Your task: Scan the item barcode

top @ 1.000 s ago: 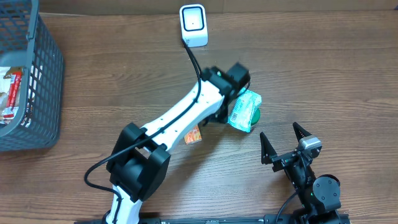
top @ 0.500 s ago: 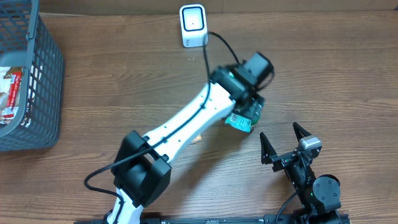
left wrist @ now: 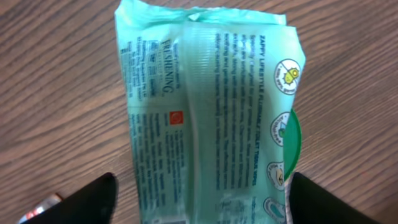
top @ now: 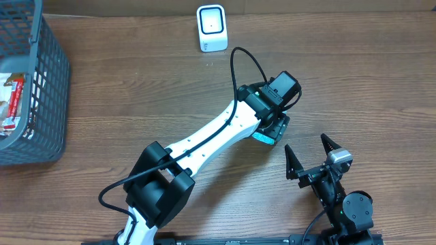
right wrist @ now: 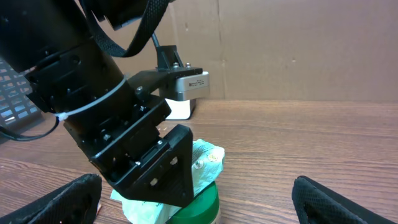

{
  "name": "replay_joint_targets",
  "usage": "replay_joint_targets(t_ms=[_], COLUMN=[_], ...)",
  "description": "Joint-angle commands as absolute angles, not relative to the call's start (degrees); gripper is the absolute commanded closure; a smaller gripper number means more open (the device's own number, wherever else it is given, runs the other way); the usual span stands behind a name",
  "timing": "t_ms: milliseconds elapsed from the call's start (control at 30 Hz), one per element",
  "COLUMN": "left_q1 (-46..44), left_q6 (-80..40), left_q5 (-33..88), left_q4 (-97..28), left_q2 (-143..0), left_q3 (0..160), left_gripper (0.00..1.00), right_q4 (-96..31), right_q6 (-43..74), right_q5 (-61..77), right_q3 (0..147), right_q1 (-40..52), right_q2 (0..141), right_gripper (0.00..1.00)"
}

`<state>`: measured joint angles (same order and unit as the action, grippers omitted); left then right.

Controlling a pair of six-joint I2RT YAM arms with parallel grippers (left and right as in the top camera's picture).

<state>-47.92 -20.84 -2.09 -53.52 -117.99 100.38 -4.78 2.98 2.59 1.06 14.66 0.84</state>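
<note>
One pack (left wrist: 205, 112) lies on the table (top: 122, 88) mid-right, well off every edge, under the left gripper (left wrist: 202, 199). Its jaws are spread astride the pack, not pinching. Right gripper (top: 304, 140) gapes wide, empty, near the front edge. We count one scanner (top: 212, 27) at the back edge and one basket (top: 41, 88) far left, with open wood between scanner and pack.

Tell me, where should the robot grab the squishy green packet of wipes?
Probably across its narrow middle, coming straight down from above. The soft green plastic packet of wipes lies on the wooden table with its back seam up, so its two long sides are free for pinching. The left tool hangs over it, open, one finger beside each long side.
</note>
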Motion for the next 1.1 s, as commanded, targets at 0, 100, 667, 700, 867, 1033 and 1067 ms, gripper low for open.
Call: replay_joint_targets(t_ms=[0,100,667,700,867,1033,1067], left_q1=[-48.21,-48.14,-47.90,-47.88,-47.22,-45.60,-45.28], left_q6=[-21.43,-21.43,-24.69,-24.67,-25.89,-30.87,-31.75], left_q5=[-1.56,-1.67,-3.60,-3.62,-4.12,-8.84,-9.56], left_q4=[-52.62,-52.62,-51.81,-51.79,-52.58,-57.32,-58.22], left_q2=[-117.75,-117.75,-112.88,-112.05,-108.73,-108.47,-108.47], left_q3=[98.80,98.80,98.94,98.94,98.94,98.67,98.35], left_gripper=[0.34,0.42,0.62,0.62,0.62,0.64,0.64], right_q4=[-4.62,-4.62,-4.62,-4.62,-4.62,-4.62,-4.62], right_q6=[3.25,3.22,3.25,3.25,3.25,3.25,3.22], right_q5=[2.66,2.66,2.66,2.66,2.66,2.66,2.66], right_q3=[0.45,0.45,0.45,0.45,0.45,0.45,0.45], right_q1=[14.50,14.48,14.50,14.50,14.50,14.50,14.50], right_q2=[0.16,0.16,0.16,0.16,0.16,0.16,0.16], right_gripper=[0.00,0.00,0.00,0.00,0.00,0.00,0.00])
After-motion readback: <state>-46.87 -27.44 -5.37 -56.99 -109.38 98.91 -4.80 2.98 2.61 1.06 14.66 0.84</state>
